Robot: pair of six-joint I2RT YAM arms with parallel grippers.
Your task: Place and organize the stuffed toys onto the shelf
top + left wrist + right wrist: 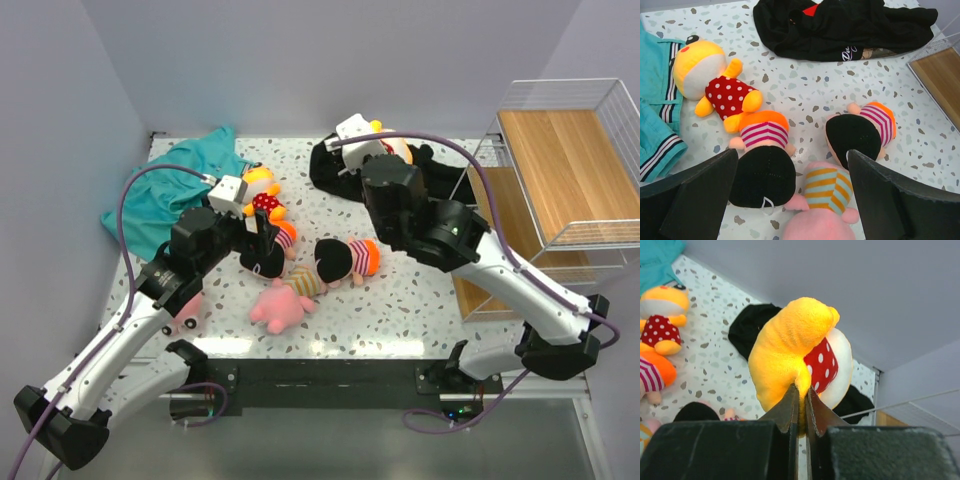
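The right gripper (pixel 802 390) is clenched on a thin fold of plush at the edge of a yellow bear (pixel 800 345) in a red dotted top, holding it clear of the table above the black garment (pixel 850 25) at the far side. Seen from the wrist, the toy's body runs straight out beyond the fingertips, in line with the jaws.

In the overhead view the shelf (pixel 560 160) stands at about 3 o'clock from this toy, and the right arm is plainly the nearer one. The way there looks open, with the black garment below. The upper tier's raised wire rim is the edge to clear.

The left gripper (pixel 790 165) hangs released, jaws wide, over the toys left on the table: a striped doll (pixel 762 155) directly beneath, a second doll (pixel 860 132) at 2 o'clock, a pink pig (pixel 822 210) at 5 o'clock and another bear (pixel 715 85) at 10 o'clock beside the teal shirt (pixel 180 180).
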